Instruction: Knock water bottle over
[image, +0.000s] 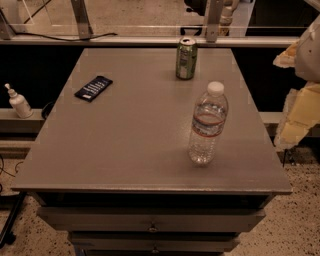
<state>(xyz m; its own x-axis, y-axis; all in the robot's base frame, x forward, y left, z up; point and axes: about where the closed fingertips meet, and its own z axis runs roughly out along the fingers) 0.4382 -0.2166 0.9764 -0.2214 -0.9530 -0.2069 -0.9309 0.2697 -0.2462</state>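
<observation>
Grey table (125, 150), viewed from its drawer front (150, 220) toward the far rail. Nearest the front edge, on the right half, the water bottle (207, 125) stands upright with its white cap on and its label band at mid-height. It is close to the table's right edge and not yet knocked over. Off that same edge, to the right and apart from the bottle, the tool (299, 107) hangs as a pale yellowish form partly cut by the frame; it is fully open. Farther back on the left a dark blue packet (93, 88) lies flat. Beyond the table's left side a small white pump bottle (17, 102) stands on a lower ledge. Farthest, near the back edge, a green soda can (186, 58) stands upright, roughly in line behind the bottle. Likely hazards: a push applied low on the ribbed body would probably slide the bottle rather than tip it, so contact near the cap looks the better lever. A sweep from the right angled toward the front could send the round bottle rolling off the near edge once it is down. A sweep carried toward the back could reach the can and topple the wrong object. An approach set too low risks striking the table's right edge before the bottle.
</observation>
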